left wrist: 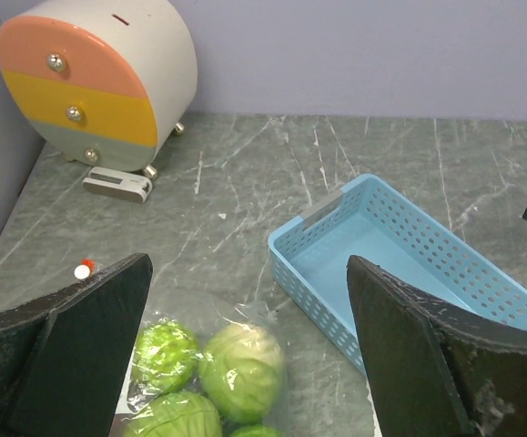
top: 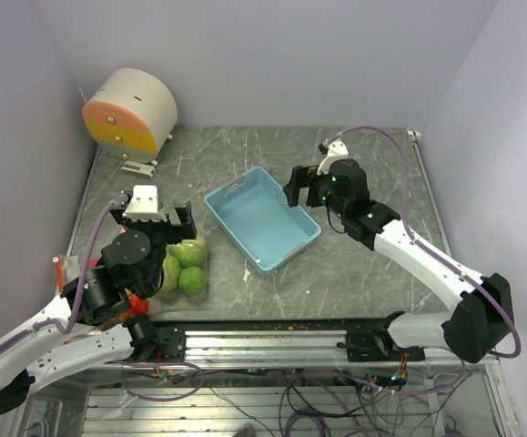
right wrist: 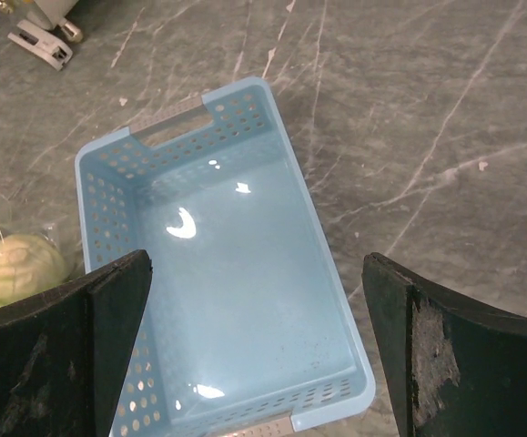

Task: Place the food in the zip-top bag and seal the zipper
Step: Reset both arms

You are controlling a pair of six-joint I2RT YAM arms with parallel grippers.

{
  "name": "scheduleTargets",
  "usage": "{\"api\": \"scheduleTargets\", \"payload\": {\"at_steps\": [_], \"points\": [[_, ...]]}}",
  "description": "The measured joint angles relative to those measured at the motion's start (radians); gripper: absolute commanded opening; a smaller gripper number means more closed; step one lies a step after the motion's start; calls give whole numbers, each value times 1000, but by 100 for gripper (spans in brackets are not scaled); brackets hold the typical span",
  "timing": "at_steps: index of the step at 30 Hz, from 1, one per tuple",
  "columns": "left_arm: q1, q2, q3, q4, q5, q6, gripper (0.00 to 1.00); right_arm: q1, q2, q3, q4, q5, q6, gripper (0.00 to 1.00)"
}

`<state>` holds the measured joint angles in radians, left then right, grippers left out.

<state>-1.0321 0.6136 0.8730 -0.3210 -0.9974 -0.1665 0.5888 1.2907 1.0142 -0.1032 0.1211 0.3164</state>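
The zip-top bag [top: 188,266] lies flat at the near left of the table, clear and crinkly, with several green melon-like food pieces [left wrist: 240,369] inside it. A red-orange bit of the zipper [top: 135,303] shows at the bag's near end, mostly hidden under my left arm. My left gripper [top: 150,218] is open high above the table, pointing nearly level; in the left wrist view the left gripper [left wrist: 249,264] has nothing between its fingers. My right gripper [top: 307,178] is open over the far right end of the light blue basket [top: 261,218], and the right gripper [right wrist: 256,258] looks down into it.
The basket [right wrist: 227,300] holds nothing and lies diagonally mid-table, right of the bag. A round drawer toy [top: 131,111] stands at the back left with a small white piece [left wrist: 117,182] before it. A tiny red-and-white bit [left wrist: 84,269] lies near the left wall.
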Motion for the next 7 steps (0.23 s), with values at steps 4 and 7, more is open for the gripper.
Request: {"api": "scheduleTargets", "payload": {"at_steps": [4, 7], "points": [[0, -4, -11, 0, 15, -6, 100, 0, -24, -30, 0, 19, 3, 100], [0, -4, -19, 0, 20, -6, 100, 0, -30, -47, -6, 20, 3, 100]]}}
